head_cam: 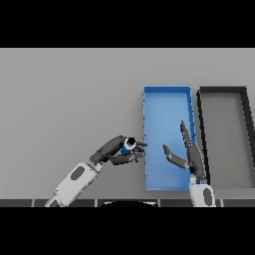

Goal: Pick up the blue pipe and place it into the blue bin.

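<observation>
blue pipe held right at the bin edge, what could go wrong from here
The left hand grips the blue pipe just at the blue bin's left wall, so letting go now might drop it on the rim or the table. The right hand hangs open over the bin, so carrying the pipe further in could bump it.

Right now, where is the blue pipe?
In the head view, the blue pipe sits in the left hand, whose fingers curl round it, just left of the blue bin near its left wall.
</observation>
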Controlling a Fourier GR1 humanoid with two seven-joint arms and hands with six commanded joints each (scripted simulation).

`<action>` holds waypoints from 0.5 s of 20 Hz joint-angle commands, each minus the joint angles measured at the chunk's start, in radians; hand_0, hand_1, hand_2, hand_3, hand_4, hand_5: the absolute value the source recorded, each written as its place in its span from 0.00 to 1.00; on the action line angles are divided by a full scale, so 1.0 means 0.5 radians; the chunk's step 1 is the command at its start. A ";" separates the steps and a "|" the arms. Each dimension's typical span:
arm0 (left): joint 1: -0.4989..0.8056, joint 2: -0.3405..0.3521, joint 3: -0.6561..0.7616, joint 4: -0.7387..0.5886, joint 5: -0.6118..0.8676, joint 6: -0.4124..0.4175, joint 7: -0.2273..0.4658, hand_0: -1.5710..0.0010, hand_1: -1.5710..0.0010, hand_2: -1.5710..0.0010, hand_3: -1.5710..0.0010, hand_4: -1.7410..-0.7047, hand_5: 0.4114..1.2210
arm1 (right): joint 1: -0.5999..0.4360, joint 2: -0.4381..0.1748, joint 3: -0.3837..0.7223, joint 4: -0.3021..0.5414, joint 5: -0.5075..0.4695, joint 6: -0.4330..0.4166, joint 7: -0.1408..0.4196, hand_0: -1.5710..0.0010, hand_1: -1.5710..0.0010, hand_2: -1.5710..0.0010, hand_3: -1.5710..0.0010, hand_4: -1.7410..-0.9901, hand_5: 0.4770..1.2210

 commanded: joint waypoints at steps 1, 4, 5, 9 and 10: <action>-0.018 -0.018 -0.013 0.023 -0.030 0.014 0.005 0.00 0.00 0.00 0.05 0.00 1.00 | -0.003 0.000 -0.002 -0.036 -0.081 0.059 -0.026 1.00 1.00 1.00 1.00 0.73 0.20; -0.030 -0.006 0.009 0.034 -0.009 0.008 -0.017 0.00 0.00 0.00 0.05 0.00 1.00 | -0.098 -0.162 -0.068 -0.226 -0.544 0.384 0.079 1.00 1.00 1.00 1.00 0.68 0.13; -0.016 0.003 -0.004 0.028 -0.018 0.005 -0.019 0.00 0.00 0.00 0.05 0.00 1.00 | -0.134 -0.208 -0.051 -0.282 -0.634 0.457 0.145 1.00 1.00 1.00 1.00 0.65 0.11; -0.030 -0.002 -0.008 0.033 -0.023 0.012 -0.041 0.00 0.00 0.00 0.05 0.00 1.00 | -0.342 -0.384 0.071 -0.506 -0.874 0.648 0.475 1.00 1.00 1.00 1.00 0.56 0.03; -0.031 0.014 -0.004 0.027 -0.021 0.005 -0.047 0.00 0.00 0.00 0.05 0.00 1.00 | -0.416 -0.394 0.120 -0.508 -0.897 0.669 0.577 1.00 1.00 1.00 1.00 0.57 0.03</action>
